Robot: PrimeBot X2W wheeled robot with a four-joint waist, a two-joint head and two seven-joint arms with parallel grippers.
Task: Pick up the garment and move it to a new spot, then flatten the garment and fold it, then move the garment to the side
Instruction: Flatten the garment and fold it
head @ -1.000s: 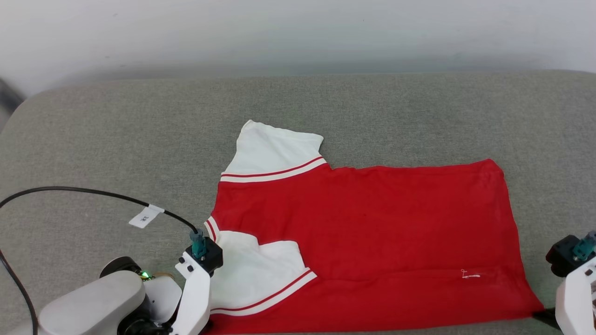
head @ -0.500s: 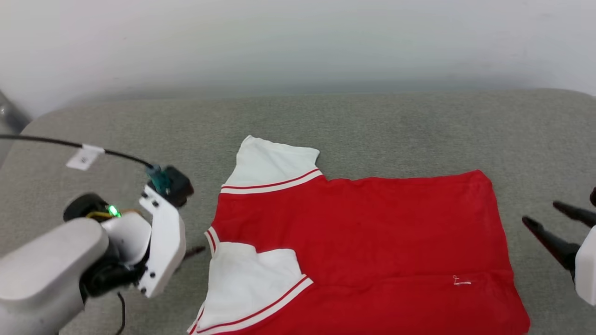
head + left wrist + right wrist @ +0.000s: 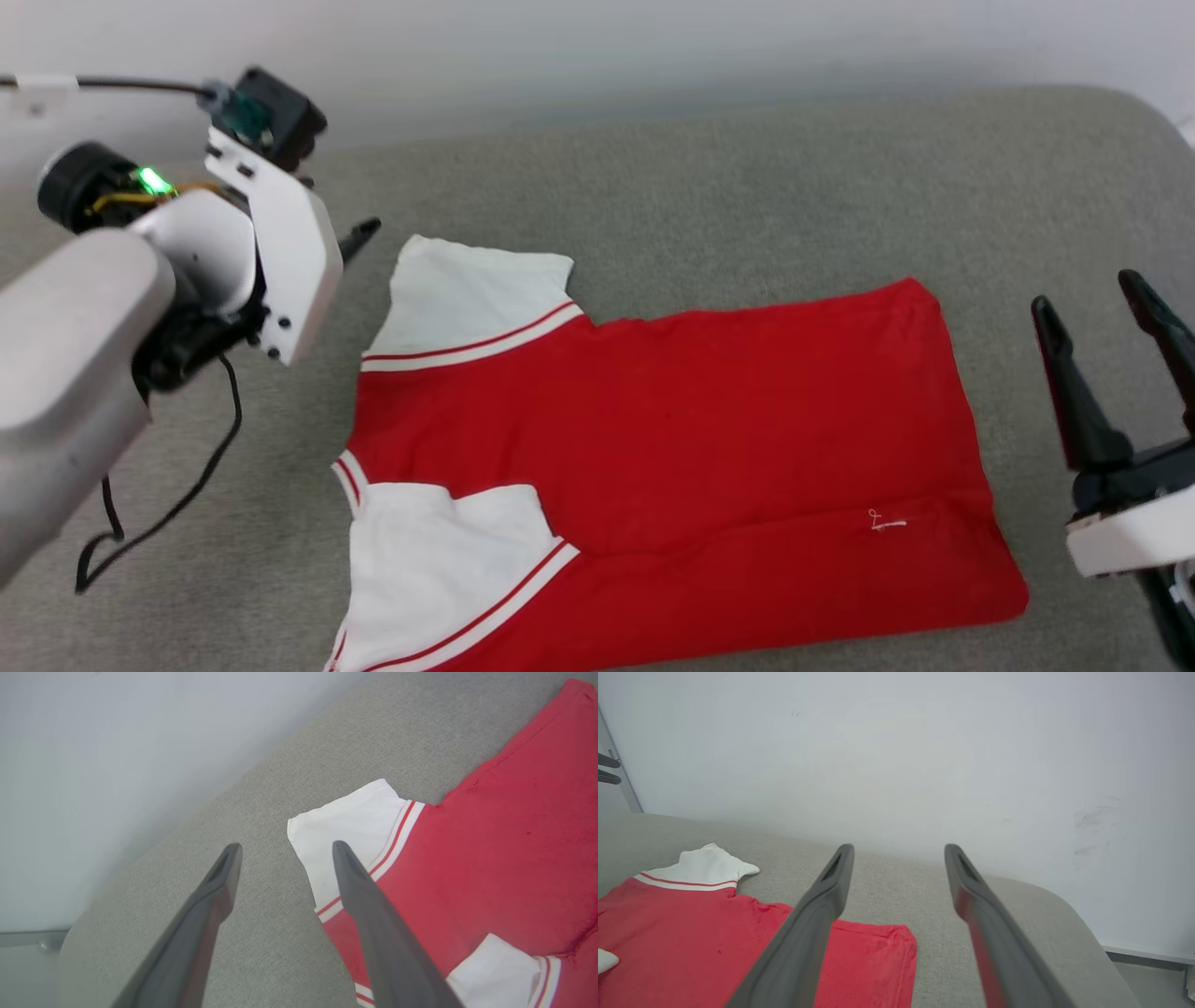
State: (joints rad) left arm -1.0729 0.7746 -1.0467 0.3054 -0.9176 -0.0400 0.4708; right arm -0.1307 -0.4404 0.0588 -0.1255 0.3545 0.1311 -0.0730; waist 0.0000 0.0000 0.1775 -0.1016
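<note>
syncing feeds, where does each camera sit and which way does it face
Head view: on the head, looking down at the garment on the grey cushion; left arm and right gripper show.
Left wrist view: left wrist, along the open left gripper toward a white sleeve.
Right wrist view: right wrist, along the open right gripper toward the wall.
All three share the garment.

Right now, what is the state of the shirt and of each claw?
garment: lies flat on the grey cushion, near sleeve folded in over the red body, not held.
left claw: open, empty, above the cushion beside the far sleeve.
right claw: open, empty, apart from the garment, past its hem end.
</note>
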